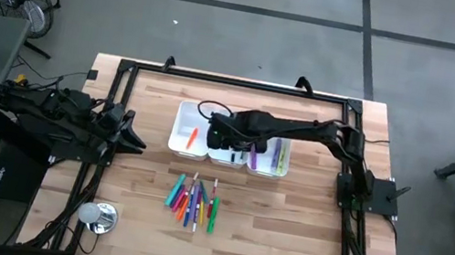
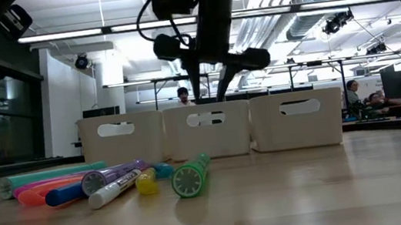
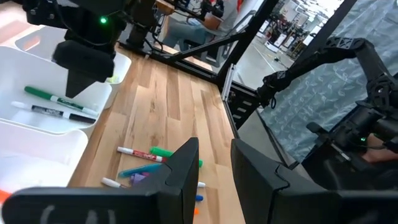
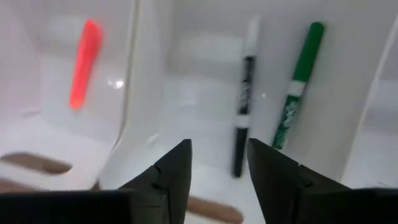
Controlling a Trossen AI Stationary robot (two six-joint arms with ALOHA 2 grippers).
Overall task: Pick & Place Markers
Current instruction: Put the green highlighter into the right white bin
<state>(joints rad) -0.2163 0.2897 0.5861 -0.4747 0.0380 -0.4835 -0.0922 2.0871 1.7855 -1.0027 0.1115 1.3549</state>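
Several markers [image 1: 193,201] lie in a loose pile on the wooden table, near the three white bins [image 1: 179,129]; the pile also shows in the low view [image 2: 116,182]. My right gripper [image 4: 217,168] is open and empty, pointing down over the middle bin [image 4: 205,87]. A black marker [image 4: 244,106] and a green marker [image 4: 298,81] lie on that bin's floor. An orange marker [image 4: 84,62] lies in the left bin. The right bin [image 1: 281,169] holds a purple and a yellow-green marker. My left gripper [image 3: 214,168] is open and empty, and waits at the table's left edge [image 1: 129,134].
A round shiny object [image 1: 97,214] sits near the table's front left corner. A black frame [image 1: 235,81] runs along the table's far and side edges. Bare wood lies to the right of the marker pile [image 1: 286,221].
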